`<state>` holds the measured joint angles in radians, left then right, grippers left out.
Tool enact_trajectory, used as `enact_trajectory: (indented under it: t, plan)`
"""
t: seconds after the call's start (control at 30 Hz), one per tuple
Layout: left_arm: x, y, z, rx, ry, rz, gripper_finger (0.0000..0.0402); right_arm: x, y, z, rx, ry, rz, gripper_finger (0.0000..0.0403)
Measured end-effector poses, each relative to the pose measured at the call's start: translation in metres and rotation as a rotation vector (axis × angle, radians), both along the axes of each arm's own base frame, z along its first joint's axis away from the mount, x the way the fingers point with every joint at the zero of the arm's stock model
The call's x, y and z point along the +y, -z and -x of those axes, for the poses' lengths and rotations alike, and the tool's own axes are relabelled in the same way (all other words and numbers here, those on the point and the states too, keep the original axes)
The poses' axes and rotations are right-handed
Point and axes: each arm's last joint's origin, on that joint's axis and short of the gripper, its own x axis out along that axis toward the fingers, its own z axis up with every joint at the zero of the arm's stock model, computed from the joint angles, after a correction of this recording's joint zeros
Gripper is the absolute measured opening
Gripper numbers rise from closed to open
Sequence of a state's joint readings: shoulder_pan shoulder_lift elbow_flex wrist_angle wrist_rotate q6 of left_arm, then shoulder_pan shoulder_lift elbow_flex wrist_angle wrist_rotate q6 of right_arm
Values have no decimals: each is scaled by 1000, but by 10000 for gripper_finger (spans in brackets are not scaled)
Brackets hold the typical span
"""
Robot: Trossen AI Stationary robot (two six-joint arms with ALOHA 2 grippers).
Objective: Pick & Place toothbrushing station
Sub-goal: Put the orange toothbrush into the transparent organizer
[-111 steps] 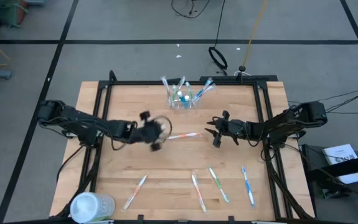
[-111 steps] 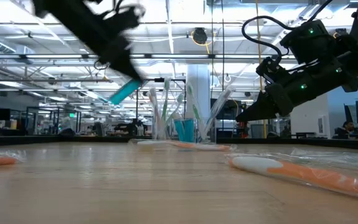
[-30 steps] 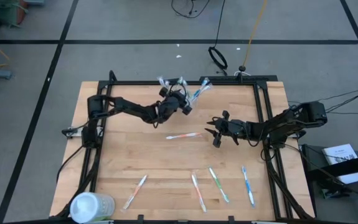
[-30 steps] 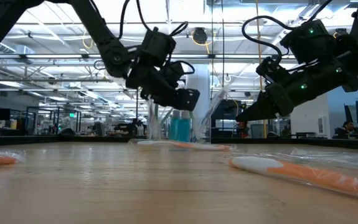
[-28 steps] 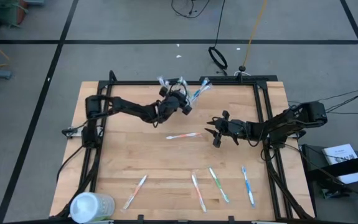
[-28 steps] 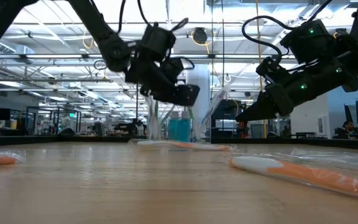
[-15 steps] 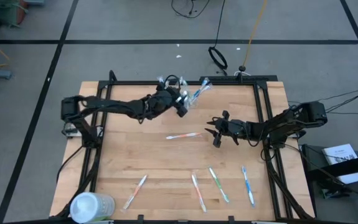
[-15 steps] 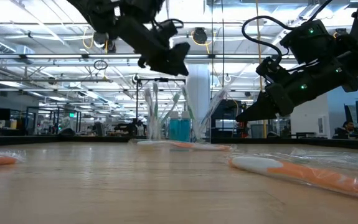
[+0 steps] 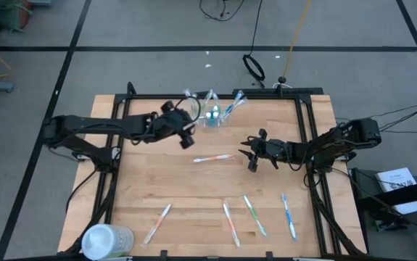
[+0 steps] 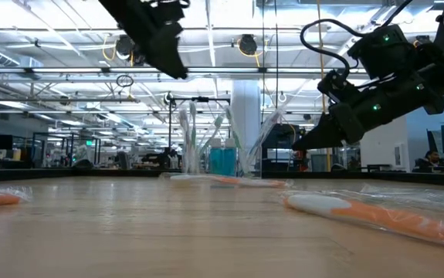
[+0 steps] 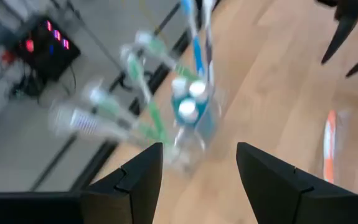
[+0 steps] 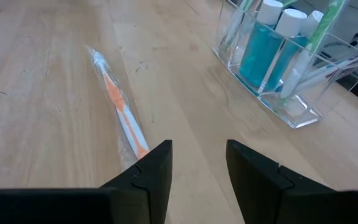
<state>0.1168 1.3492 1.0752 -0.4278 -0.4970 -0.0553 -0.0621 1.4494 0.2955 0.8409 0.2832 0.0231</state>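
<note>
- Toothbrush [image 9: 214, 157] in an orange-and-clear wrapper lies flat mid-table, its long axis running nearly across the table between the two arms; in the right wrist view it stretches away ahead of the fingers, a little off their centre line.
- Right pincer [image 9: 249, 154] hovers just beside that toothbrush's near end, jaws standing apart with nothing between them; it is plainly the nearer of the two, so the next pick looks like its job.
- Left pincer [image 9: 187, 135] hangs above the table just beside the clear cup [image 9: 214, 117], toward the left arm's side, jaws wide and empty.
- Clear cup stands at the far edge of the table [image 9: 143, 181], holding upright toothbrushes and blue toothpaste tubes [image 12: 269, 53]; it sits well apart from the right pincer.
- Four more wrapped toothbrushes [image 9: 253, 214] lie along the near edge, each roughly lengthwise toward the cup, well apart from both pincers.
- Whitish round container [image 9: 107, 240] rests at the near left corner, partly cut off.
- Left wrist view is smeared, so how many brushes the cup holds cannot be told; in the low view the left pincer's arm runs out of frame.
</note>
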Motion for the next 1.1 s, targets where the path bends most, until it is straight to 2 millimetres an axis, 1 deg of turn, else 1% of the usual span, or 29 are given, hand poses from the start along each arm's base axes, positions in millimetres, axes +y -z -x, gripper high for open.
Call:
enact_trajectory:
  t: [0.17,0.23,0.3,0.37,0.47,0.57,0.63,0.73,0.83,0.93,1.0,1.1]
  plan:
    - [-8,-9,20,8,-32,59,211,3,-1,-1,-23,-11,-44,141]
    - [-10,-10,22,2,-32,69,211,3,-4,-2,-31,-19,-52,141]
    - [-13,-8,24,26,-34,82,212,3,-10,-5,-53,-10,-78,141]
    - [-15,-6,24,41,-29,86,212,7,-21,-10,-61,-40,-96,141]
    - [-18,-4,24,67,-23,89,212,20,-41,-18,-37,-110,-77,141]
    - [-20,-2,24,73,-21,95,212,40,-67,-29,-41,-185,-58,133]
    - [-20,-3,24,67,-22,97,212,59,-81,-36,-31,-269,-75,124]
    - [-21,-3,24,59,-31,107,212,88,-101,-40,59,-363,-123,114]
    - [-21,-3,24,53,-33,108,212,108,-111,-33,222,-363,-214,110]
    - [-21,-3,24,47,-40,115,212,120,-111,-16,419,-236,-380,115]
    - [-21,-3,24,43,-45,119,212,125,-106,-3,541,-127,-511,121]
    - [-21,-3,24,44,-43,118,212,131,-95,20,771,69,-772,128]
